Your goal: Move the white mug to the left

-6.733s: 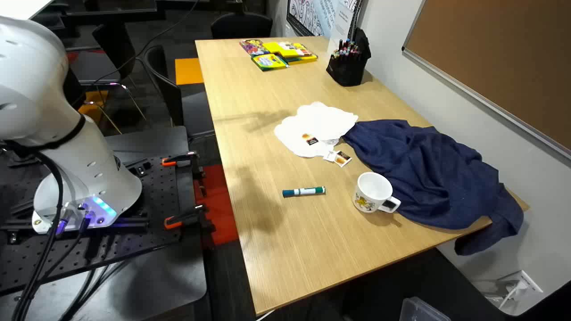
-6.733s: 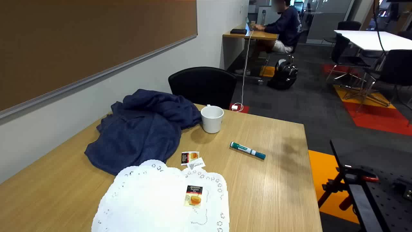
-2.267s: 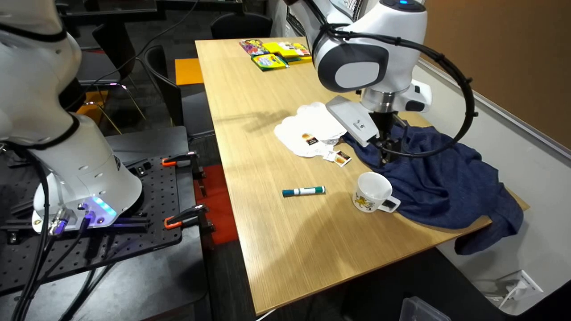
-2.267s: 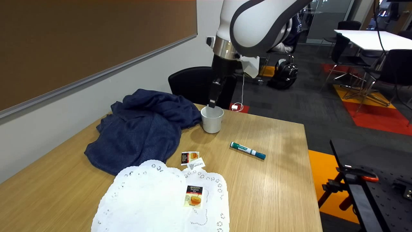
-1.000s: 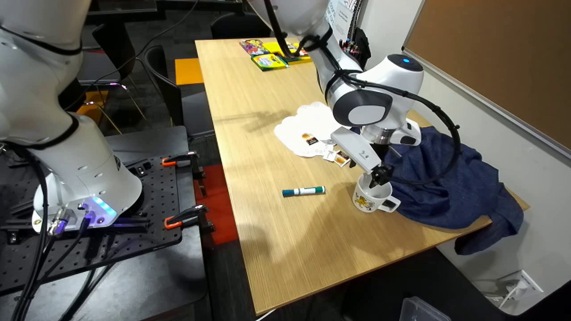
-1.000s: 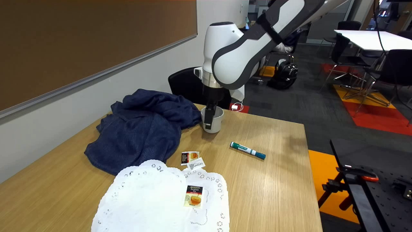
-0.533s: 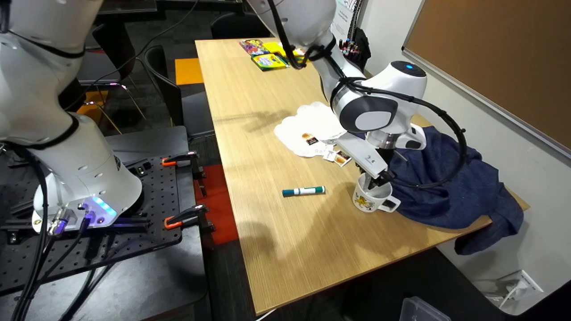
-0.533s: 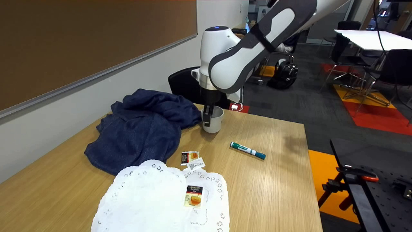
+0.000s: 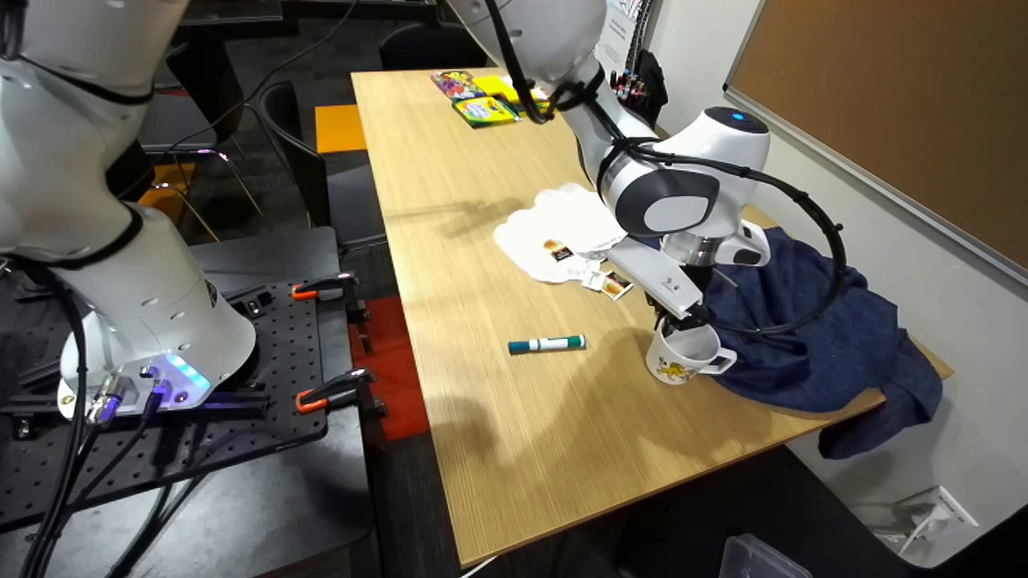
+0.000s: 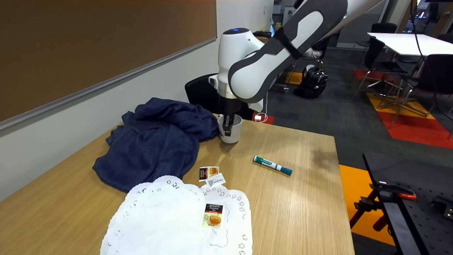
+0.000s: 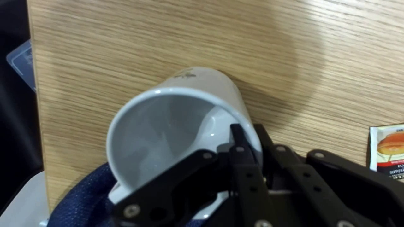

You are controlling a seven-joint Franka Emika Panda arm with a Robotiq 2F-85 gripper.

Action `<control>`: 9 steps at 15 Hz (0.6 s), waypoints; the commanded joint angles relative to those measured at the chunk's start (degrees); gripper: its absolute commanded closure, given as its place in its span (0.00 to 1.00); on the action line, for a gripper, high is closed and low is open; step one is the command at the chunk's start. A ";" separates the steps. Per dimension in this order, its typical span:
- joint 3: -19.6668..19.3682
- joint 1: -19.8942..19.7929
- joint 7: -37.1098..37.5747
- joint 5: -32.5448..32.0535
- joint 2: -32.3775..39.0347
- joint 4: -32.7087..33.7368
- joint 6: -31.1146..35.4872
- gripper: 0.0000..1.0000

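Observation:
The white mug stands on the wooden table, seen in both exterior views and large in the wrist view, with a small printed picture on its outside. My gripper is shut on the mug's wall at the rim: one of its fingers is inside the cup, the opposite one outside. In an exterior view the dark fingers come down in front of the mug. The handle points toward the cloth and is partly covered by the gripper in the wrist view. Whether the base is off the table I cannot tell.
A crumpled dark blue cloth lies right beside the mug. A green-blue marker, tea packets and white paper doilies lie on the table. The table edge and a chair are close by.
The arm came down over the mug, and within the last second the jaws shut on its wall. The mug has shifted slightly toward the blue cloth and turned a little.

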 commanded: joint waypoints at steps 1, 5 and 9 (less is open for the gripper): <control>-1.81 2.19 4.16 -2.13 -1.23 0.23 -2.39 0.97; -1.53 3.15 5.62 -2.35 -2.60 -1.18 -2.56 0.97; -0.64 3.70 4.65 -2.01 -4.36 -3.12 -2.81 0.97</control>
